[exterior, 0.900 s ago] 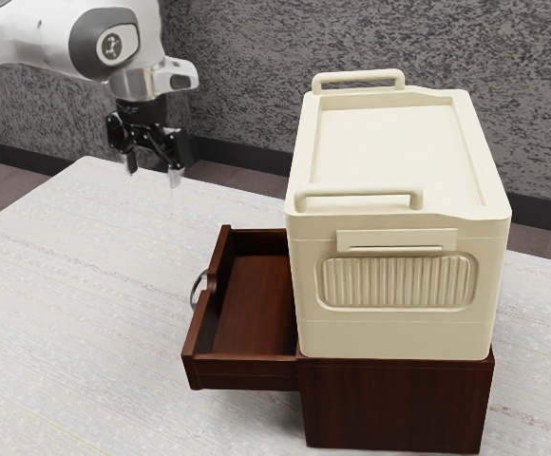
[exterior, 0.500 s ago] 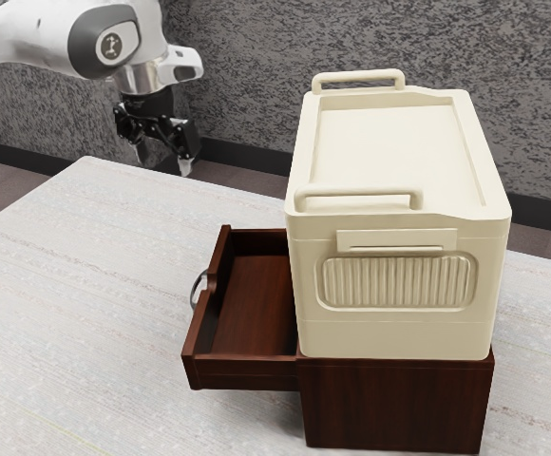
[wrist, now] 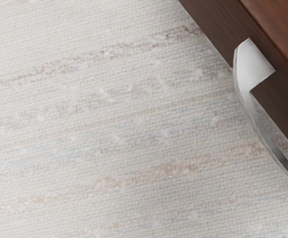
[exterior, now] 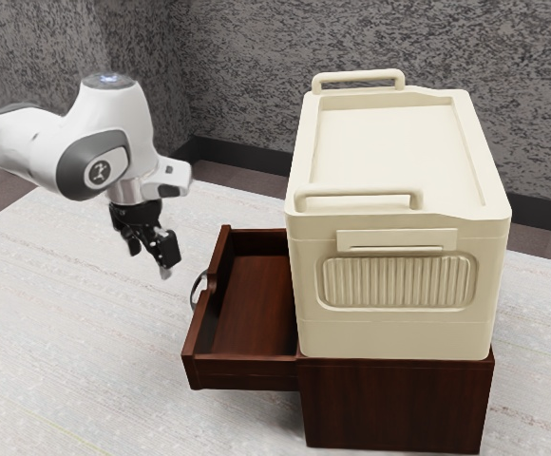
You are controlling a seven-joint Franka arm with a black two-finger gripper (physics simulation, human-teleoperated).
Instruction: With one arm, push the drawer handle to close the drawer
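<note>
Drawer of dark red-brown wood, the thing to be closed, is seen pulled out at ten o'clock from its cabinet, on the exterior view's dial. At the exterior view's left, the white, grey-banded arm is held over the pale, streaked desk. Its black two-finger tool is pointed down, fingers parted by a modest gap and nothing gripped, presumably because only a push is wanted. By four o'clock from it, the curved silvery metal handle is found on the drawer's outer face; the tool seems placed outside it so that pressure can be applied towards three o'clock. A little more lowering is probably needed first. Farther right, the dark wooden cabinet is topped by a cream, ribbed-front box, whose weight may help it be kept from sliding when pushed. Counted left to right: one arm, one tool with two fingers, one metal handle, one drawer, one cabinet, and one box, on whose top two cream grab bars are fitted.
</note>
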